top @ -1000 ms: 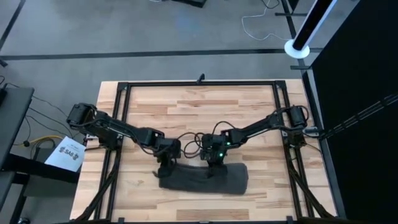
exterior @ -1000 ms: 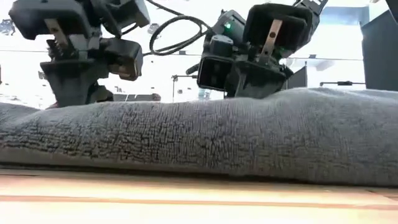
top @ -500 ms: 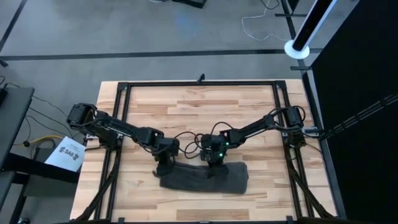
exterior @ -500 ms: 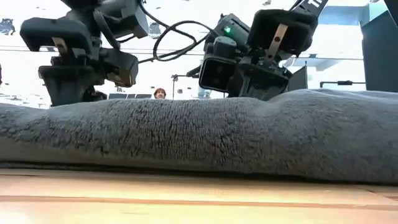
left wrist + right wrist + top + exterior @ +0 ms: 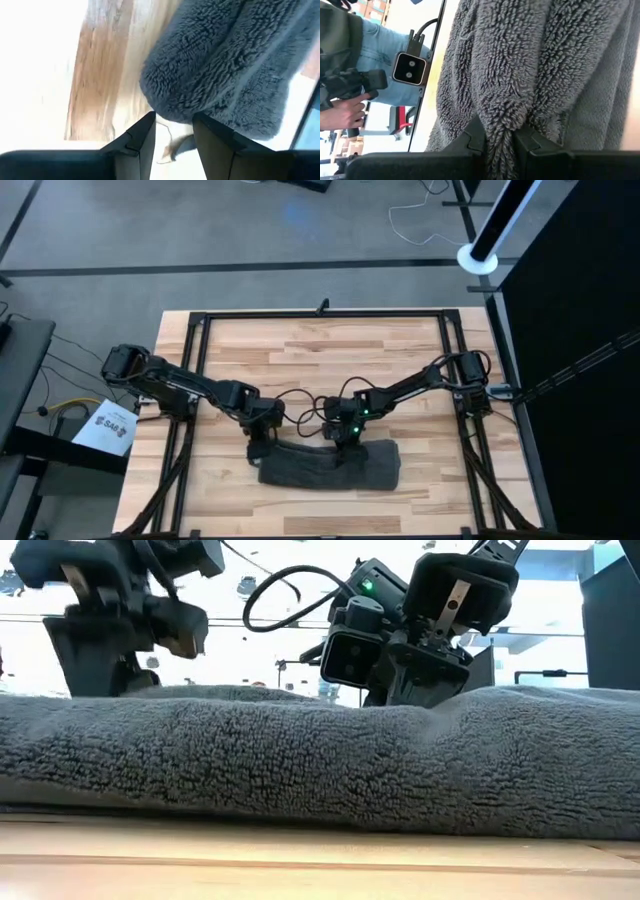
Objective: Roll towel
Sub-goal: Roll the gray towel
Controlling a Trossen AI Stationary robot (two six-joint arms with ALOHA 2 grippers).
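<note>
Nearest the front edge of the worktop (image 5: 220, 500) lies the towel (image 5: 330, 465), a long dark bundle running left to right, already gathered into a thick, loose roll rather than lying flat. Just behind it, at its left end, the left gripper (image 5: 172, 131) hangs over the roll's end with its jaws released: a clear gap shows between its fingers (image 5: 142, 137), and the terry cloth sits just beyond them, not pinched. Near the roll's middle, the right gripper (image 5: 497, 137) is clenched on a fold of the towel, a tuft of pile squeezed between its jaws, and in the low view the cloth dips where it presses in. The rolling step looks well along, with one side let go for a fresh hold while the other pins the bundle. The next move probably calls for the left gripper to take a new bite on the roll's back edge, keeping both ends level so the roll turns evenly and does not slacken. Beyond the worktop a person (image 5: 350, 60) stands holding a black controller-like handle.
</note>
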